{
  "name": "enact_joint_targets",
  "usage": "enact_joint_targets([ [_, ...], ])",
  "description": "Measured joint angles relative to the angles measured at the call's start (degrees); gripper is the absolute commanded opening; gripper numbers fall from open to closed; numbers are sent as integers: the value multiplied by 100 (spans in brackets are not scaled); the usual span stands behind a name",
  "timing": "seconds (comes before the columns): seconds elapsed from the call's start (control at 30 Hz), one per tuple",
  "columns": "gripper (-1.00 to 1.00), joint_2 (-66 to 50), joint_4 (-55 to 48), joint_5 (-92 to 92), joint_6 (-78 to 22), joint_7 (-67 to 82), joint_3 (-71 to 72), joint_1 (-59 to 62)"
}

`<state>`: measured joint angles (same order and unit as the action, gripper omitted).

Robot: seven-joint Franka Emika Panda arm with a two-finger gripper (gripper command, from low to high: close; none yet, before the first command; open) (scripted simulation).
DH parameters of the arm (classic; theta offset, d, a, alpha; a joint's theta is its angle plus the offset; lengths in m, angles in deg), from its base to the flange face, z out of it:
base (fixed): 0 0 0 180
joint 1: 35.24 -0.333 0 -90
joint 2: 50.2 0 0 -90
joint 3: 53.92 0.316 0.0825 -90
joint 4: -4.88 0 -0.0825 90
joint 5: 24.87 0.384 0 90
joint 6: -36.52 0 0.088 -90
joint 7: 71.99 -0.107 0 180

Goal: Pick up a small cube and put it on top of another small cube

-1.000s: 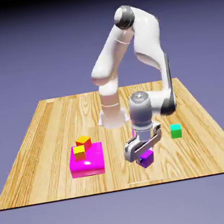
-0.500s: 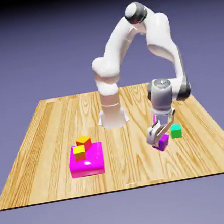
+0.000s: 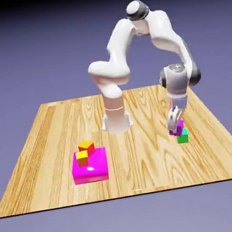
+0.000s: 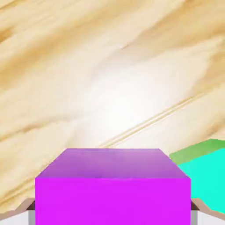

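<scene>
My gripper is shut on the small purple cube, which hangs just above the table at the exterior view's right. The small green cube rests on the wood right below it, slightly nearer the camera; whether the two touch I cannot tell. In the hand view the purple cube fills the bottom between my fingertips, whose grey pads barely show at its sides. The green cube with its teal top peeks in at the lower right.
A flat magenta block lies at the exterior view's left, carrying an orange cube and a yellow cube. The robot base stands at the table's far middle. The wooden table's front edge runs below.
My arm has swung from the front middle of the table toward the exterior view's right, carrying the purple cube to just above the green cube. The grip stayed shut.
</scene>
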<state>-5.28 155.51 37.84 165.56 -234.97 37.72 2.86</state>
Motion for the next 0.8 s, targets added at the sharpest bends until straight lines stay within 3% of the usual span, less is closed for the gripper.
enact_joint_targets([
  [0.23, -100, 260, 340, 338, -280, 48, -670, -1455],
  [0.3, -100, 268, 350, 348, -289, 50, -690, -1499],
  [0.8, -100, 3380, 177, 2679, -2645, 585, 212, -1179],
])
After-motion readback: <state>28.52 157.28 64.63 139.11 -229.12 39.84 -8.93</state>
